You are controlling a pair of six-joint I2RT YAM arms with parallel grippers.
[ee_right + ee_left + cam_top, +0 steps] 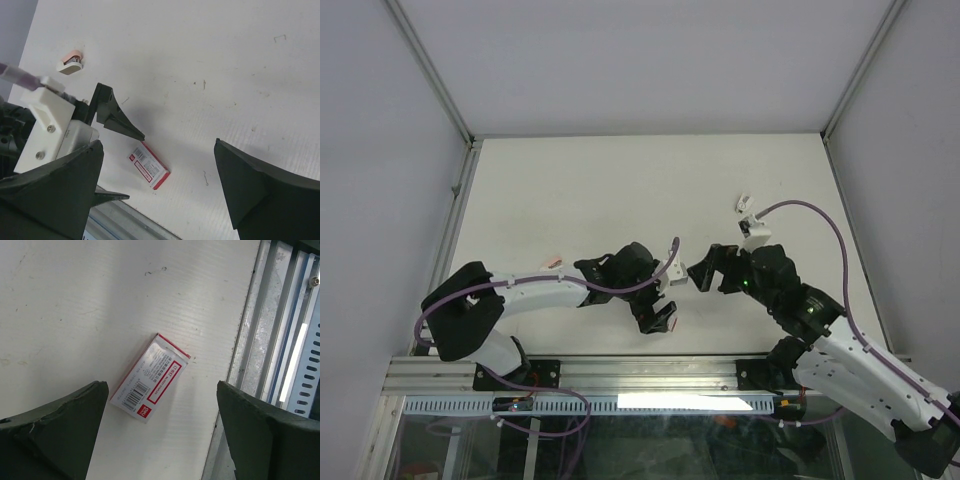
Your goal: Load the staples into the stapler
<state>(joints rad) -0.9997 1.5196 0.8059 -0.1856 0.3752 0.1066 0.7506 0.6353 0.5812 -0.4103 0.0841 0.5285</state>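
Observation:
The staples box (150, 377), white with a red border and a barcode, lies flat on the white table near its front edge. My left gripper (162, 405) hangs just above it, open, with a finger on each side and no contact. In the right wrist view the same staples box (150, 171) lies between the left gripper's two dark fingertips (122, 125). My right gripper (157, 145) is open and empty, higher up and to the right. From above, the left gripper (665, 298) and right gripper (702, 275) nearly meet, partly hiding the box. Which object is the stapler I cannot tell.
A tiny pink-and-white oblong object (71, 61) lies to the left, also seen from above (552, 262). A small white object (744, 205) lies at the back right. The metal rail (270, 340) runs along the table's front edge, close to the box.

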